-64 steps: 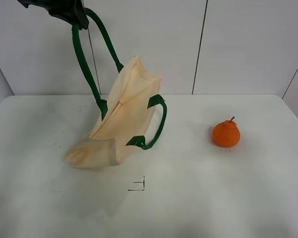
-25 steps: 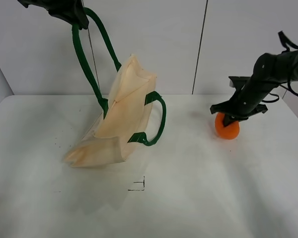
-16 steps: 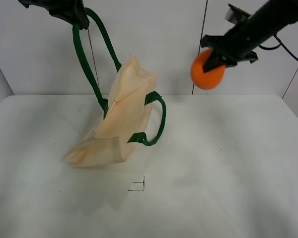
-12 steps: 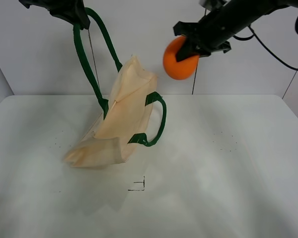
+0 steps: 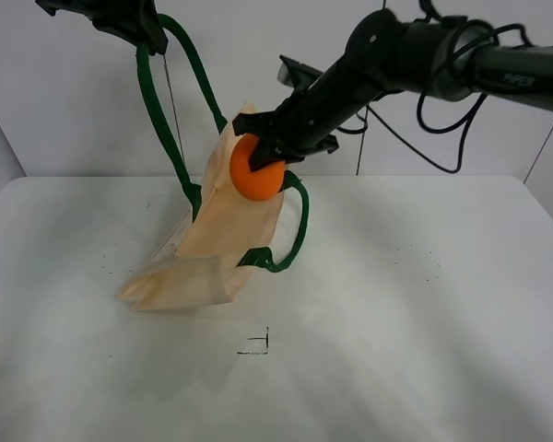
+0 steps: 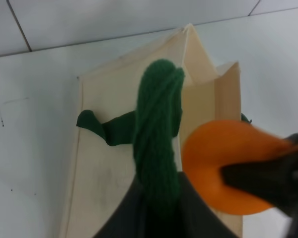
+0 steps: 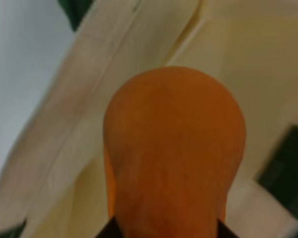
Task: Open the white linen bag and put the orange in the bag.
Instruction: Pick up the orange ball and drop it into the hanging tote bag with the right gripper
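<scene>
The white linen bag hangs tilted, its bottom resting on the table, mouth facing up and right. My left gripper is shut on one dark green strap handle and holds it high; the other handle hangs loose. My right gripper is shut on the orange and holds it right at the bag's top edge. In the left wrist view the strap runs down to the bag, with the orange over the open mouth. In the right wrist view the orange fills the frame above the bag's cloth.
The white table stretches to the right and front. A small black corner mark sits in front of the bag. A white panelled wall stands behind, and the right arm's cables hang in front of it.
My right gripper took hold of the orange on the table at right, lifted it, and carried it left and down to the bag's mouth. The left gripper and the bag stayed put.
</scene>
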Robot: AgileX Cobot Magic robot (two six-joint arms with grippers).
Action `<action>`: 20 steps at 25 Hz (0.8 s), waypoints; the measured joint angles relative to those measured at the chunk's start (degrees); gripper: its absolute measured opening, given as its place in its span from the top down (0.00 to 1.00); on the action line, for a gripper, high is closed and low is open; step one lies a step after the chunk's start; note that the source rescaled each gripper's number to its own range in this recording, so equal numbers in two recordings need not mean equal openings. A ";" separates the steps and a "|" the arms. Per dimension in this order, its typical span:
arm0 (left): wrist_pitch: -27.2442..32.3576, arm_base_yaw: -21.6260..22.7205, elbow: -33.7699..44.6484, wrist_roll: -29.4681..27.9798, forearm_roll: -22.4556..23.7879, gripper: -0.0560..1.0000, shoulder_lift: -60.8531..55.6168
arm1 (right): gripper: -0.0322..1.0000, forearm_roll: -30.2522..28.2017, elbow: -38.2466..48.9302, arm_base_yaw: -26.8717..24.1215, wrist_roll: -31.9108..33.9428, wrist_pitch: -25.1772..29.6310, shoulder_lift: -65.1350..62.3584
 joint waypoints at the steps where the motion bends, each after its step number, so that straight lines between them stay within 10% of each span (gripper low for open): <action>1: 0.00 0.00 0.00 0.00 0.00 0.95 0.00 | 0.97 0.59 0.00 0.63 0.06 -1.42 1.18; 10: 0.00 0.00 0.00 0.00 0.00 0.95 0.00 | 0.96 3.36 0.00 3.88 -0.04 -8.33 8.00; 13: 0.00 0.00 0.00 0.00 0.00 0.95 0.00 | 0.66 2.87 0.00 3.95 -0.10 -8.44 8.17; 15: 0.00 0.00 0.00 0.00 0.00 0.95 0.00 | 0.24 2.87 0.00 3.95 -0.86 -8.21 8.17; 20: 0.00 0.00 0.00 0.00 0.00 0.95 0.00 | 0.01 -0.65 0.00 4.01 -2.00 -4.59 7.33</action>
